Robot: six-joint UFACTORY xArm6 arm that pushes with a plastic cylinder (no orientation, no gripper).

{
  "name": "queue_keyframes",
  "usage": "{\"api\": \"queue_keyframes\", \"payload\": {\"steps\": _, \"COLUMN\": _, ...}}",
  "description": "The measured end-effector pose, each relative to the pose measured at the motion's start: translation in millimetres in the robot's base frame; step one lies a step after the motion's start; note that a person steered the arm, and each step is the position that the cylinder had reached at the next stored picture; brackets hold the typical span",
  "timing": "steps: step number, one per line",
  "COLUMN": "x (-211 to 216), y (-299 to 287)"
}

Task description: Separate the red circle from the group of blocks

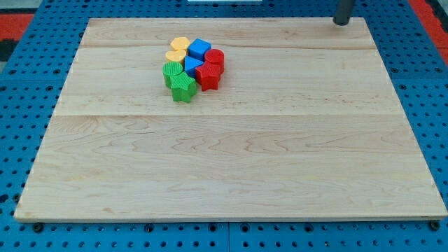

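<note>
The red circle (215, 59) sits on the right side of a tight cluster of blocks in the upper middle of the wooden board (231, 161). It touches a red star-like block (208, 75) below it and a blue cube (199, 49) to its upper left. The cluster also holds a second blue block (192, 66), two yellow blocks (180, 45) (174, 55), a green block (171, 71) and a green star (183, 87). My tip (341, 22) is at the view's top right, at the board's far edge, well to the right of the cluster.
The board lies on a blue pegboard surface (28, 84). Red patches show at the view's top corners (14, 21).
</note>
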State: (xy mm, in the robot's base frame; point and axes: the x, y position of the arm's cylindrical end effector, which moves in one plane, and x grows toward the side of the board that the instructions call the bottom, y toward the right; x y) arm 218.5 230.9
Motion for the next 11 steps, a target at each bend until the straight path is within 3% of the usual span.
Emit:
{"api": "queue_keyframes", "payload": {"steps": 3, "x": 20, "y": -278}}
{"api": "queue_keyframes", "payload": {"steps": 6, "x": 32, "y": -272}}
{"api": "queue_keyframes", "payload": {"steps": 8, "x": 99, "y": -251}}
{"api": "queue_keyframes", "payload": {"steps": 10, "x": 115, "y": -235}}
{"api": "queue_keyframes", "payload": {"steps": 11, "x": 147, "y": -201}}
